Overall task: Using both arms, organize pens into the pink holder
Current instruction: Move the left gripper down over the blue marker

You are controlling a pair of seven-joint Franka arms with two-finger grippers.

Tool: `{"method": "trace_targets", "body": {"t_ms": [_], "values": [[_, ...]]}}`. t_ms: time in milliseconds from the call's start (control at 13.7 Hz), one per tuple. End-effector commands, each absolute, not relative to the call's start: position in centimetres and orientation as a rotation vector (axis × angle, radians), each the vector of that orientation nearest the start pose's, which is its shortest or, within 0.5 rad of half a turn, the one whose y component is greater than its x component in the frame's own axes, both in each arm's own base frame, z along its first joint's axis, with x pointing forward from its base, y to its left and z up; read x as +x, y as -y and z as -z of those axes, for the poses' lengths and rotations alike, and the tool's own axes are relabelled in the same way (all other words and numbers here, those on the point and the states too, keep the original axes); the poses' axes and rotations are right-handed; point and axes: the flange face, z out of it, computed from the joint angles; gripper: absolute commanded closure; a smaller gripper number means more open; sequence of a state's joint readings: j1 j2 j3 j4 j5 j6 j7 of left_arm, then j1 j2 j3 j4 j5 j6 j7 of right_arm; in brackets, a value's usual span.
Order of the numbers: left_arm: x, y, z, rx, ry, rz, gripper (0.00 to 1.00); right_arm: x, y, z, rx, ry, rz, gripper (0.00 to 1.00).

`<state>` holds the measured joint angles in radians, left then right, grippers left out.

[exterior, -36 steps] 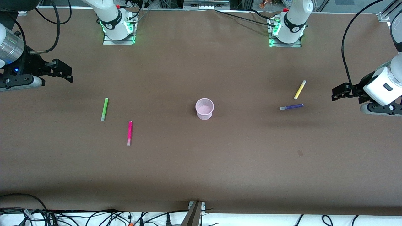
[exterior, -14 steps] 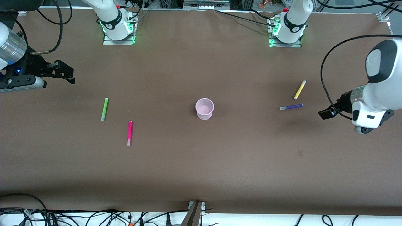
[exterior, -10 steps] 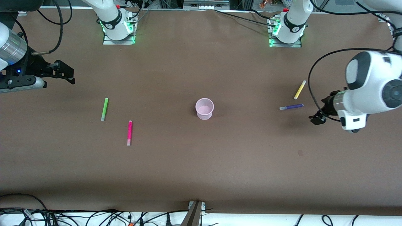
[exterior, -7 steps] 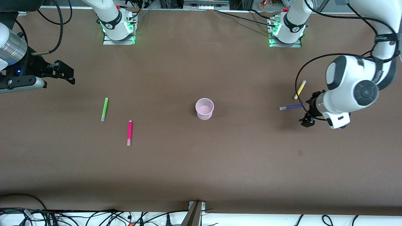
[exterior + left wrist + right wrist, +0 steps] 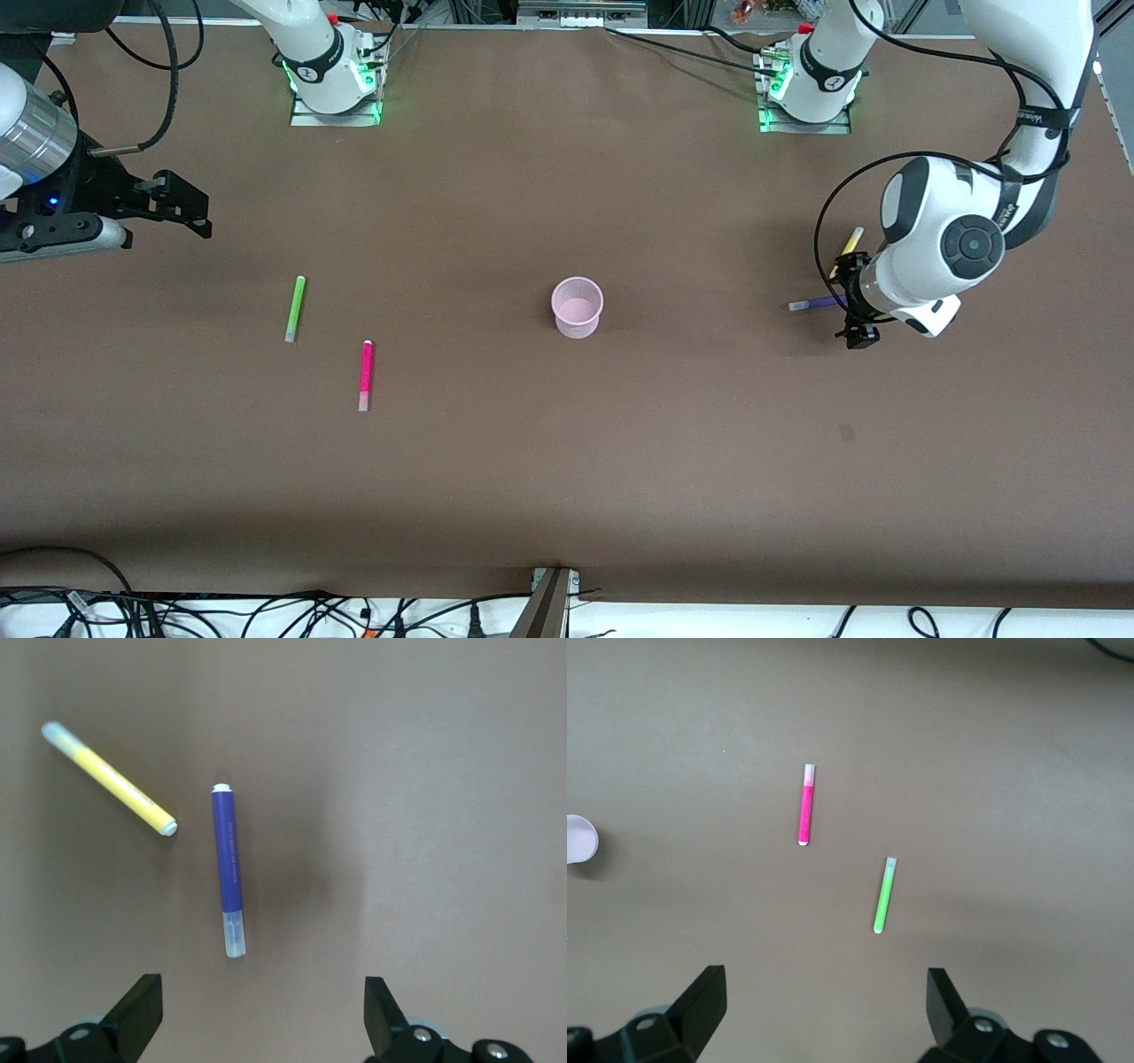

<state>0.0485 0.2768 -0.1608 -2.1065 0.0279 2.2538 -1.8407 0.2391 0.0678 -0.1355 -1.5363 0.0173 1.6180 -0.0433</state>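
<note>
Right gripper (image 5: 182, 206), jaws spread and empty, waits at the right arm's end. Lime green pen (image 5: 294, 307) and magenta pen (image 5: 365, 375) lie near it. Translucent pink holder (image 5: 578, 307) stands mid-table, empty. Left gripper (image 5: 854, 301), jaws wide and empty, hangs over the dark purple pen (image 5: 229, 870), probably lining up a pick; yellow pen (image 5: 109, 791) lies beside.

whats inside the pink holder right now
No pens: the pink holder shows only its own pale pink bottom through the open top. All four pens lie on the table. Nothing covers its opening.
</note>
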Motion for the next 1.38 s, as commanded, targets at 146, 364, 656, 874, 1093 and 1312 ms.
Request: {"method": "trace_targets", "body": {"t_ms": [146,364,656,874,1093,1312], "values": [[53.2,3.4,-25.5,1.995,-2.521,0.093,0.00,57.8,-6.8,-61.2,-3.139,0.232,0.035,0.00],[52.5,1.8,-24.7,1.945,-2.538,0.077,0.00,57.8,-6.8,-61.3,-3.139,0.232,0.038,0.00],[52.1,2.0,-23.1,1.943,-2.526,0.076,0.00,57.8,-6.8,-61.2,-3.135,0.229,0.035,0.00],[51.1,2.5,-20.5,1.941,-2.503,0.072,0.00,57.8,-6.8,-61.2,-3.136,0.229,0.035,0.00],[50.2,2.8,-18.9,1.931,-2.482,0.059,0.00,57.8,-6.8,-61.2,-3.135,0.229,0.030,0.00],[48.8,2.8,-17.8,1.923,-2.470,0.048,0.00,57.8,-6.8,-61.2,-3.135,0.229,0.028,0.00]]}}
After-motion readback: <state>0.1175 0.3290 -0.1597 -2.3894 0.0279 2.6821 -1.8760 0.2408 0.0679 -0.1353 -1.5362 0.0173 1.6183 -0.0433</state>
